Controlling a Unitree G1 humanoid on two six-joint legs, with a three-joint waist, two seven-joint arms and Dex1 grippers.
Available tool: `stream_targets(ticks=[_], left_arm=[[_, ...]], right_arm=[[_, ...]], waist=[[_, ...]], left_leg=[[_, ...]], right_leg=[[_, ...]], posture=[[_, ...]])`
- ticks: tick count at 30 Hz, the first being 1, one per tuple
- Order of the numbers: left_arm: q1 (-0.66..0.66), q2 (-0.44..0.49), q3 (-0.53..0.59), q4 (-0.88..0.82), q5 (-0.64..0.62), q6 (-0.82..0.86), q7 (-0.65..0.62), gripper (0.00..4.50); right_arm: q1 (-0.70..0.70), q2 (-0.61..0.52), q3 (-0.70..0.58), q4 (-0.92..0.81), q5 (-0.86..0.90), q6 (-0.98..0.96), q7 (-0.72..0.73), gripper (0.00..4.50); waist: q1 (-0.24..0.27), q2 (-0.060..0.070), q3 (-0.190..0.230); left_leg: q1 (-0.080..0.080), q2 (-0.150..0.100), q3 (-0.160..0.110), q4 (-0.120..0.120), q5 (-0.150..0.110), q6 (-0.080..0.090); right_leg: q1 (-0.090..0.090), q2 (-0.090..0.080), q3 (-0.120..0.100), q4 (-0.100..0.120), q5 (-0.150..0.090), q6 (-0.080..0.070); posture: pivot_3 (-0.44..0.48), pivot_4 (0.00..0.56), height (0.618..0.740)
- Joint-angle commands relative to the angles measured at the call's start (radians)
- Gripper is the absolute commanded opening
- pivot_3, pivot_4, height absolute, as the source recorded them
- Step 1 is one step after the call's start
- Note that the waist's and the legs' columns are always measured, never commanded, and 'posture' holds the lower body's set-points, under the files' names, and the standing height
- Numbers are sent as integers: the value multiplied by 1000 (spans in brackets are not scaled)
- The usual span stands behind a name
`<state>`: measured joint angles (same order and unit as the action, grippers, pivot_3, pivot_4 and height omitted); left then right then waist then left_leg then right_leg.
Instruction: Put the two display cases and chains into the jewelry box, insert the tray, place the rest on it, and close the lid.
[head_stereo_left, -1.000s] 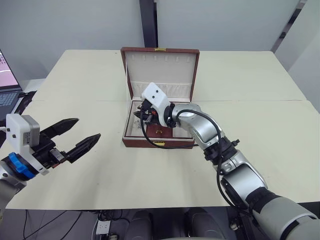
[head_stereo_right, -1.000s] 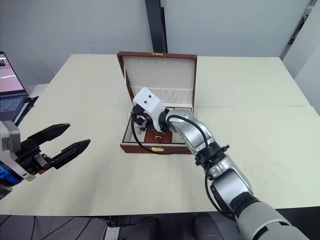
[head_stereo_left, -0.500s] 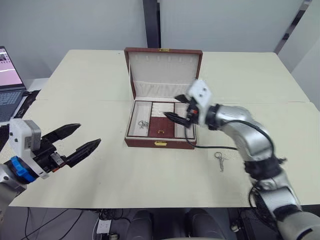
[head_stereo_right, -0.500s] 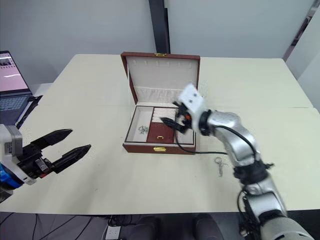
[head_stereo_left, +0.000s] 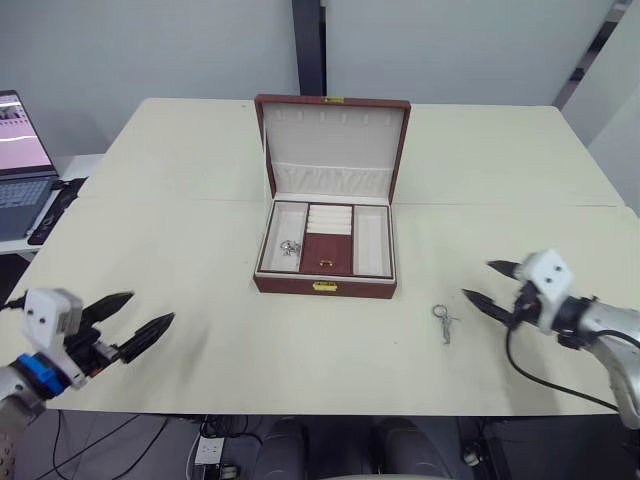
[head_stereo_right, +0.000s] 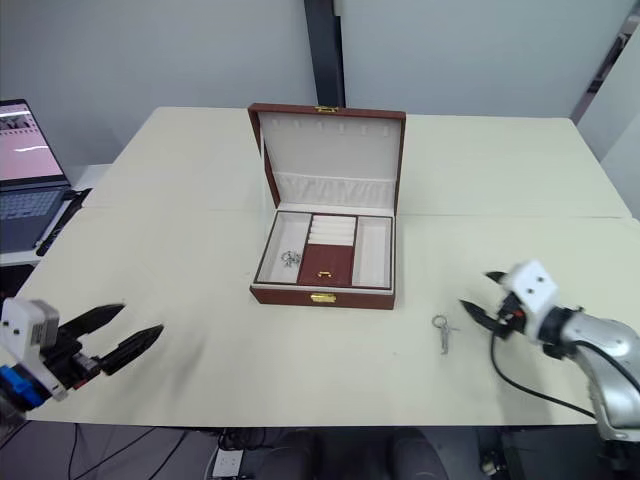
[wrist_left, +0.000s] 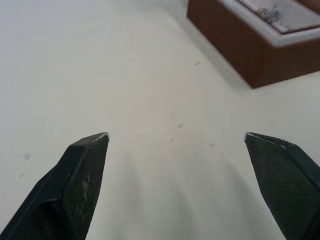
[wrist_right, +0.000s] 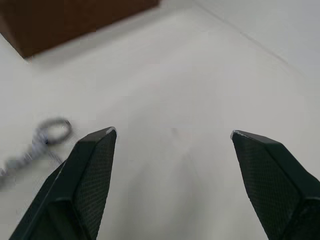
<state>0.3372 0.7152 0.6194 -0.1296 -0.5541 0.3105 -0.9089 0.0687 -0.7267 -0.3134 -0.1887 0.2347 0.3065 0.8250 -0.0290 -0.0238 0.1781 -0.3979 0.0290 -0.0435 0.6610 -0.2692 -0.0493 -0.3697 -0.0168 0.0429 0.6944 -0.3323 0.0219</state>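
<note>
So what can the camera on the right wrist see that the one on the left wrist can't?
Only the right wrist view catches the small silvery keyring-like piece lying loose on the table, apart from the box. Only the left wrist view looks over the box's rim to a small silvery cluster resting on the cream lining. Both share a maroon corner of the jewelry box, the pale table and a pair of black jaws standing wide open with nothing between them: the left gripper and the right gripper.

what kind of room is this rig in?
Probably an office or lab: plain cream tables pushed together, an open laptop on a side desk, bare grey walls, cables on the floor.
</note>
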Motion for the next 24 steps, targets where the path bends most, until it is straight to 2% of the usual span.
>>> stream_targets(ticks=[1, 2, 5, 15, 24], left_arm=[[-12, -7, 4, 25, 14, -57, -12, 4500], [-12, -9, 2, 35, 18, -68, -16, 4500], [-19, -11, 2, 62, 22, -91, -24, 4500], [-60, 30, 2, 101, 21, -121, -93, 4500], [-23, 103, -51, -51, -33, -57, -240, 4500]], right_arm=[[23, -10, -87, 41, 20, -62, -14, 3881], [30, -9, -95, 59, 18, -80, -13, 3881], [44, -7, -111, 97, 24, -102, -17, 4470], [41, -18, -80, 87, 30, -108, -25, 4470], [38, -28, -72, 49, 48, -57, -18, 4470]], waist=[[-1, 0, 0], [-1, 0, 0], [-3, 0, 0], [-2, 0, 0], [-2, 1, 0]], left_leg=[[1, 0, 0, 0, 0, 0], [1, 0, 0, 0, 0, 0], [1, 0, 0, 0, 0, 0], [1, 0, 0, 0, 0, 0], [1, 0, 0, 0, 0, 0]], right_leg=[[0, 0, 0, 0, 0, 0], [0, 0, 0, 1, 0, 0], [0, 0, 0, 1, 0, 0], [0, 0, 0, 1, 0, 0], [0, 0, 0, 1, 0, 0]], posture=[[0, 150, 740], [0, 150, 740], [0, 150, 740], [0, 150, 740], [0, 150, 740]])
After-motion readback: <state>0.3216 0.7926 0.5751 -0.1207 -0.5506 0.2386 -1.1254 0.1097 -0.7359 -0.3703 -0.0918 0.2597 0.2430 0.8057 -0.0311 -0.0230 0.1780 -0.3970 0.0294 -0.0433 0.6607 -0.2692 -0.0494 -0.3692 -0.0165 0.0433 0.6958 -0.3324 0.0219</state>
